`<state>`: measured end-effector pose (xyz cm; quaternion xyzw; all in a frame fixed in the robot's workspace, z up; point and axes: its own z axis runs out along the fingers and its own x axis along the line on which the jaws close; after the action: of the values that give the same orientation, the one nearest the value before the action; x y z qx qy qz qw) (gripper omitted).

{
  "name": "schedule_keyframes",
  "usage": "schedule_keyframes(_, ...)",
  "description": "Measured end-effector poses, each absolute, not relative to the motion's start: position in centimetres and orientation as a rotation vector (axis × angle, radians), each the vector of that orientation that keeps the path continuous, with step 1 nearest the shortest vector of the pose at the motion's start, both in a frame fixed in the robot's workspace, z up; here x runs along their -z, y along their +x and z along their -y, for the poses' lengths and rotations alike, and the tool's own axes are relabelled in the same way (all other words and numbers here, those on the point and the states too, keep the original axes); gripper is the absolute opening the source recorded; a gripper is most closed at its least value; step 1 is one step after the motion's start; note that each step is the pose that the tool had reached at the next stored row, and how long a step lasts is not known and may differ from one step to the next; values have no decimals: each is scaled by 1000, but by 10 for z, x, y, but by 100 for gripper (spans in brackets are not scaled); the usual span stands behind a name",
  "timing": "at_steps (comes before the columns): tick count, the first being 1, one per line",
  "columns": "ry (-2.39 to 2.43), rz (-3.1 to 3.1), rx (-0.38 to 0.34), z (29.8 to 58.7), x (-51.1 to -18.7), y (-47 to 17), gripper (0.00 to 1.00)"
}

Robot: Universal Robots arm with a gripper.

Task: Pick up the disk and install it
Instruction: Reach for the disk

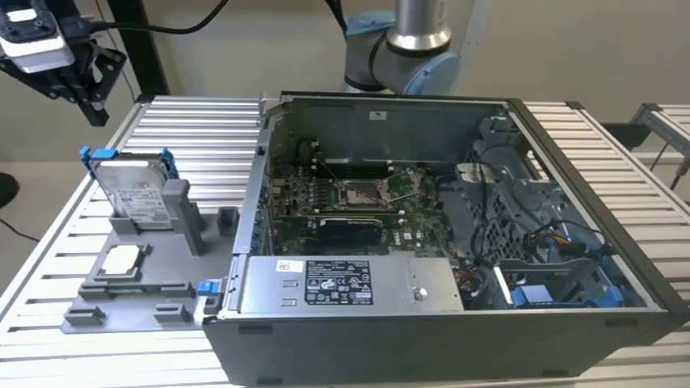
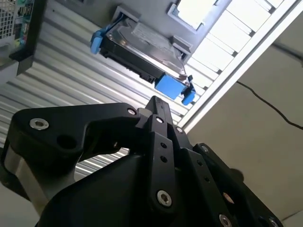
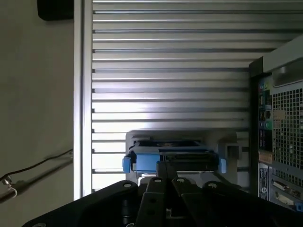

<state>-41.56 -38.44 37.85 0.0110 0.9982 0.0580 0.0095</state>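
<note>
Silver-grey metal with a white printed label, the flat rectangular hard drive in its blue plastic carrier, the disk (image 1: 135,190), stands on edge in a slot of the grey plastic fixture (image 1: 173,279). The fixture rests on the ribbed aluminium surface (image 1: 194,129), just beside the open black computer case (image 1: 431,347) on the exterior view's left. The small square silver chip (image 1: 122,257) lies flat on the same fixture, nearer the camera, and is a different part. The black end effector (image 1: 95,109) hangs high above the disk and well apart from it. In both wrist views its tips (image 2: 156,106) (image 3: 164,170) look drawn together with nothing between them, pointing towards the disk's (image 2: 142,40) (image 3: 170,153) upper edge and the blue tabs at either end. The drive is probably rigid and dense for its size. Its bare metal faces look smooth and likely a little slippery, and its insides would take a knock or a drop badly. The carrier looks like thin plastic that would flex, so its end tabs seem poor places to grip. The soundest hold is probably across the two broad faces, on the upper part that stands clear of the slot, midway between the tabs. That way the weight would hang evenly and the drive could lift straight out.
</note>
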Motion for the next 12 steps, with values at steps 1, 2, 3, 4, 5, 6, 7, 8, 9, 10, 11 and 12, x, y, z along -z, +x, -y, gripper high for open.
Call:
schedule_keyframes(1, 34, -3117, -181, 386, -378, -417, 0)
schedule_keyframes(2, 34, -3117, -181, 387, -378, -418, 0)
schedule_keyframes(3, 35, -3117, -181, 387, -378, -419, 0)
schedule_keyframes(4, 35, -3117, -181, 387, -377, -419, 0)
schedule_keyframes(5, 35, -3118, -181, 388, -377, -420, 0)
schedule_keyframes(6, 35, -3120, -182, 388, -377, -420, 0)
schedule_keyframes(7, 35, -3124, -182, 389, -377, -421, 0)
schedule_keyframes(8, 35, -3127, -182, 390, -376, -421, 0)
schedule_keyframes(9, 36, -3128, -182, 390, -376, -421, 0)
schedule_keyframes(10, 36, -3130, -182, 390, -376, -421, 0)
schedule_keyframes(11, 36, -3131, -182, 390, -376, -421, 0)
schedule_keyframes(12, 36, -3131, -182, 390, -376, -421, 0)
